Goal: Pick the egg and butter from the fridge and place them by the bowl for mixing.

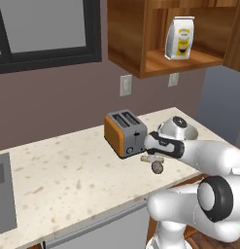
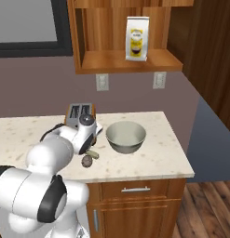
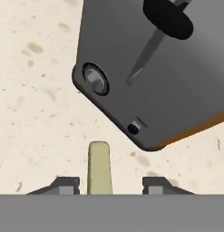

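The counter [image 2: 158, 153] carries the bowl [image 2: 126, 136], so both things go beside it. The egg [image 2: 86, 160] already lies there, near the toaster [image 1: 124, 133]. My pincer [image 3: 106, 185] stands parted around the butter [image 3: 99, 167], which rests on the counter, seemingly just released.

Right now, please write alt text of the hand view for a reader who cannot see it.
The olive-yellow butter stick lies on the speckled counter between the open gripper fingertips, touching neither. The grey end of the toaster, with knob and lever, looms just beyond.
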### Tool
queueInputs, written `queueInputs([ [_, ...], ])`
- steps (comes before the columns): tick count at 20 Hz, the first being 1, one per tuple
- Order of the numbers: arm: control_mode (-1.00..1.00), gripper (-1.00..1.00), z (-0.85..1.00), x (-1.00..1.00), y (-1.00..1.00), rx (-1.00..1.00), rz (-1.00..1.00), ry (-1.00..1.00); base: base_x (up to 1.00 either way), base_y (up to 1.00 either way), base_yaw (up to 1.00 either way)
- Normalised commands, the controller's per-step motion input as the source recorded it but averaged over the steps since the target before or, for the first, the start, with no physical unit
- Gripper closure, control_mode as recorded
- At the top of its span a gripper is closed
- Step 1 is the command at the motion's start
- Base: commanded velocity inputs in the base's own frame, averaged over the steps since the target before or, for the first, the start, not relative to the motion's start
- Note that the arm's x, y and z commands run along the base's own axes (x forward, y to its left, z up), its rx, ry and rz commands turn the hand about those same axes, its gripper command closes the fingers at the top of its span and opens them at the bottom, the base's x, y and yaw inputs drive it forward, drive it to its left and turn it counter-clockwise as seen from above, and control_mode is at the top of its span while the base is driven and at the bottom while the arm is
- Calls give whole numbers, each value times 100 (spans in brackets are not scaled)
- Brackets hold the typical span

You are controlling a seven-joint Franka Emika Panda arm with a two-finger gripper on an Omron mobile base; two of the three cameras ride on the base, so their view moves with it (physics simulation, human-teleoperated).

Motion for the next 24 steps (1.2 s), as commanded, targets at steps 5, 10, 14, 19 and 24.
queueInputs([
  [5,-100,-100,0,7,0,0,0,4,0,0,0],
  [10,-100,-100,2,-83,-18,0,0,1,0,0,0],
  [14,-100,-100,-2,-100,-39,0,0,-1,0,0,0],
  [19,-100,-100,-11,-100,-11,-8,1,-2,0,0,0],
  [24,-100,-100,11,-44,-20,8,-2,-16,0,0,0],
])
